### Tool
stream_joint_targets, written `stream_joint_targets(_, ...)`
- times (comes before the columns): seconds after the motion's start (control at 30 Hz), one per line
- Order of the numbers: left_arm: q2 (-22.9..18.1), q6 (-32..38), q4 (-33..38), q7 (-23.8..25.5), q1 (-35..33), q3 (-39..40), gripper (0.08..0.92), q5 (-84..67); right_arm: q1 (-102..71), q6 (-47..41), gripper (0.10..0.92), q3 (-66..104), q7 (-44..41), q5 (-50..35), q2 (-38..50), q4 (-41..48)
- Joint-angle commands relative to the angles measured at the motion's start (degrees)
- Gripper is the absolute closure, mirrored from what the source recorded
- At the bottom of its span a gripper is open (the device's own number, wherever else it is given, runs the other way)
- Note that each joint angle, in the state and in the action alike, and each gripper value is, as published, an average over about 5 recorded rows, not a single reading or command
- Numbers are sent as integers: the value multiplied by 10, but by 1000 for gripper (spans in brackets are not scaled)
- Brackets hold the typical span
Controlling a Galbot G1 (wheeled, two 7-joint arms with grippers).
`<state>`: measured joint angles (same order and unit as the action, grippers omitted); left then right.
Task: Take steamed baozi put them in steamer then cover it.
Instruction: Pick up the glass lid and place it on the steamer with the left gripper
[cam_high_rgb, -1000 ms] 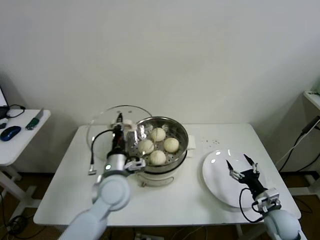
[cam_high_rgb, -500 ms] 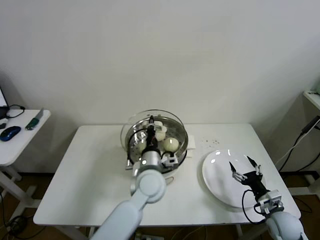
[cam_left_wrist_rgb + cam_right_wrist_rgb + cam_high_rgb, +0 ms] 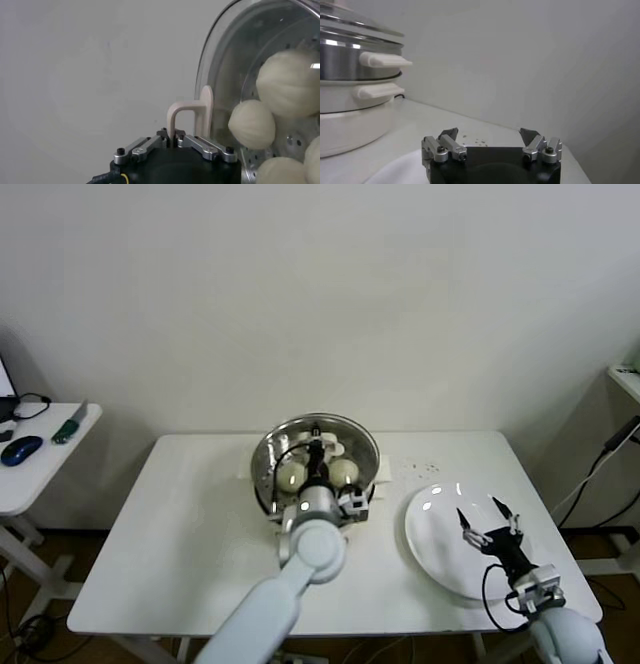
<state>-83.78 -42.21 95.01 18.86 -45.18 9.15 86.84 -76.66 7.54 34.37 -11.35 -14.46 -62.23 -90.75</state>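
The steamer (image 3: 268,467) stands at the table's back middle on its cream-white pot base (image 3: 350,120). Cream-white baozi (image 3: 291,476) lie inside it; four show through the glass in the left wrist view (image 3: 252,124). The clear glass cover (image 3: 345,427) is held over the steamer. My left gripper (image 3: 316,442) is shut on the cover's whitish bar handle (image 3: 192,112), directly above the steamer's centre. My right gripper (image 3: 486,516) is open and empty above the white plate (image 3: 430,529) at the right.
A side table (image 3: 40,459) at the far left holds a mouse (image 3: 20,449) and small items. The steamer's side handles (image 3: 385,60) point toward the plate. A few dark specks (image 3: 420,469) lie on the tabletop behind the plate.
My left gripper has carried the cover from the table's back left rightward over the steamer, where it is now held above the baozi. The right gripper has stayed above the plate.
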Motion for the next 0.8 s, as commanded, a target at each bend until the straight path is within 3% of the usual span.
stream_joint_targets(0.03,-7,-28,-19,-3,3,4,847,-3,-1,1,203,0,-1,5,-1,0)
stream_joint_targets(0.8,10,-28,-23,-9,1,1,847,-11,-4,3,203,0,-2,17,-6,-4)
